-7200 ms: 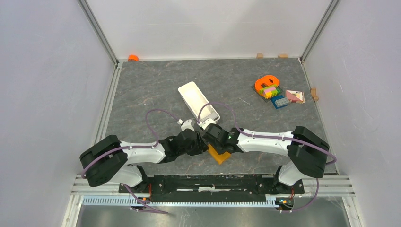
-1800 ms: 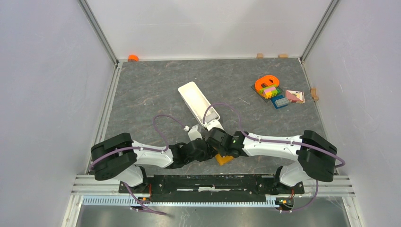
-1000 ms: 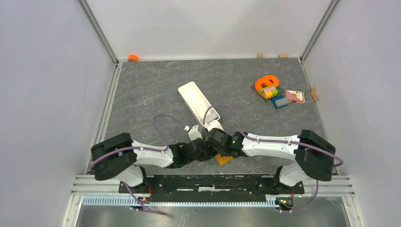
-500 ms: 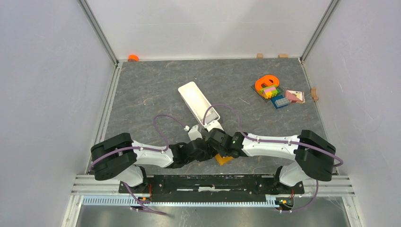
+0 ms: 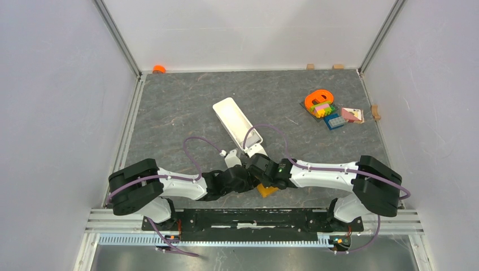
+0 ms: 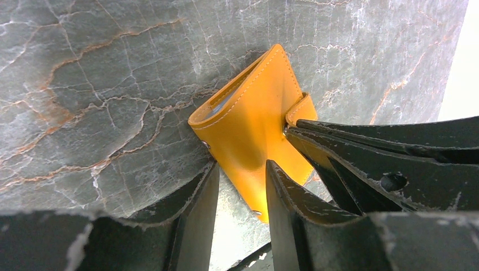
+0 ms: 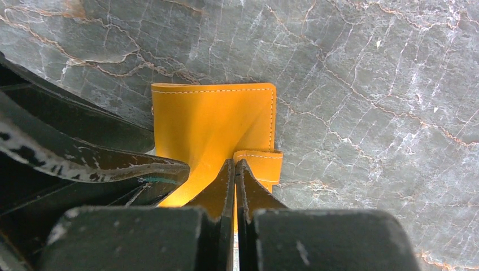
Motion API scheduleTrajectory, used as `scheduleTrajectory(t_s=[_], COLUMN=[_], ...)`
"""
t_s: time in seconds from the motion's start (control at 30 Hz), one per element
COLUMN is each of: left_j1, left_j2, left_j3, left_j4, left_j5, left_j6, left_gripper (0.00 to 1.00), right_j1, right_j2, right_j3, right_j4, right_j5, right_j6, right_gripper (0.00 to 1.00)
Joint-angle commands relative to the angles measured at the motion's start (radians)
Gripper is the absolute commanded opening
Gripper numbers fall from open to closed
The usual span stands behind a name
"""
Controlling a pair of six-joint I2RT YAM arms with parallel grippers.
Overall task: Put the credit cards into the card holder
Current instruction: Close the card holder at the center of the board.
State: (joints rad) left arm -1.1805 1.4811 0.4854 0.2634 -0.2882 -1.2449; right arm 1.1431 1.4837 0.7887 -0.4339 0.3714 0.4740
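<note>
The card holder [image 5: 267,190] is a closed orange wallet lying near the table's front edge; it also shows in the left wrist view [image 6: 254,121] and the right wrist view [image 7: 212,121]. My right gripper [image 7: 235,162] is shut on its snap tab [image 7: 261,162]. My left gripper [image 6: 239,165] is open, one finger [image 6: 282,186] over the wallet and the other beside its edge, with a wallet corner in the gap. Both grippers meet over the wallet in the top view, left [image 5: 252,183] and right [image 5: 261,181]. Blue [image 5: 336,121] and pink [image 5: 351,115] cards lie at the back right.
A long white tray [image 5: 236,120] lies just behind the grippers. An orange ring [image 5: 318,99] with small coloured pieces sits by the cards. Small wooden blocks [image 5: 310,66] line the back and right edges. A small orange object [image 5: 159,69] sits in the back left corner.
Since 7.2 s ago my left gripper has shifted to the right over the wallet, which has moved slightly toward the front. Nothing visibly differs over the last second.
</note>
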Motion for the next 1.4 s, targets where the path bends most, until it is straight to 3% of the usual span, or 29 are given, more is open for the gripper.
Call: scheduleTrajectory(t_s=[0.0, 0.47, 1.37], left_j1=[-0.006, -0.006, -0.005], left_j2=[0.036, 0.035, 0.013], left_j3=[-0.019, -0.023, -0.019], left_j4=[-0.153, -0.154, -0.182], left_j5=[-0.039, -0.042, -0.055], left_j6=[0.015, 0.011, 0.013], left_gripper=[0.44, 0.44, 0.45], right_j1=[0.002, 0.017, 0.137], right_j2=[0.048, 0.032, -0.012], right_j3=[-0.036, -0.13, -0.373], right_j4=[0.039, 0.061, 0.117], right_j5=[-0.084, -0.124, -0.025], right_j6=[0.03, 0.114, 0.426], right_gripper=[0.0, 0.0, 0.0])
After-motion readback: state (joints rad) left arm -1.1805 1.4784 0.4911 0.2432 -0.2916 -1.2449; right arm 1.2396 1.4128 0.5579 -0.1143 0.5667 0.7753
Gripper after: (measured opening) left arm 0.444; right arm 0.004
